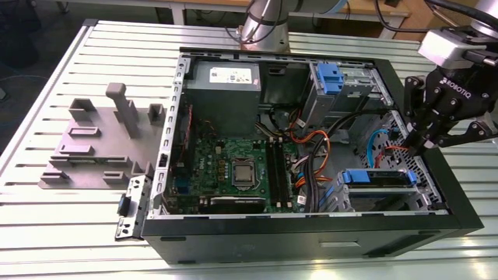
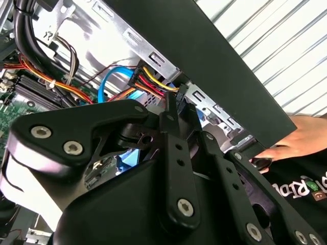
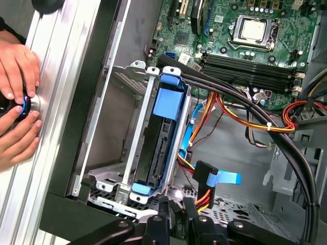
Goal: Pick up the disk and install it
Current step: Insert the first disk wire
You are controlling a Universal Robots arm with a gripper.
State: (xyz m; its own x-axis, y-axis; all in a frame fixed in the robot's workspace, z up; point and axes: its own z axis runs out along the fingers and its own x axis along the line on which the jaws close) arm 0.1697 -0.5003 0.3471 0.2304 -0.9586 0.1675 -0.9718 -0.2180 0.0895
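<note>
The open computer case (image 1: 311,233) lies on a ribbed metal table (image 1: 46,227). At 4 o'clock inside it, one disk (image 1: 378,178) sits in its cage. One gripper (image 1: 426,144) hovers beside, fingers closed on a cable connector. Two hands (image 3: 15,102) rest on the table.

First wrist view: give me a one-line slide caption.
Blue-railed disk seated in the metal drive cage of the open computer case, beside the motherboard, a person's hands outside.
</note>
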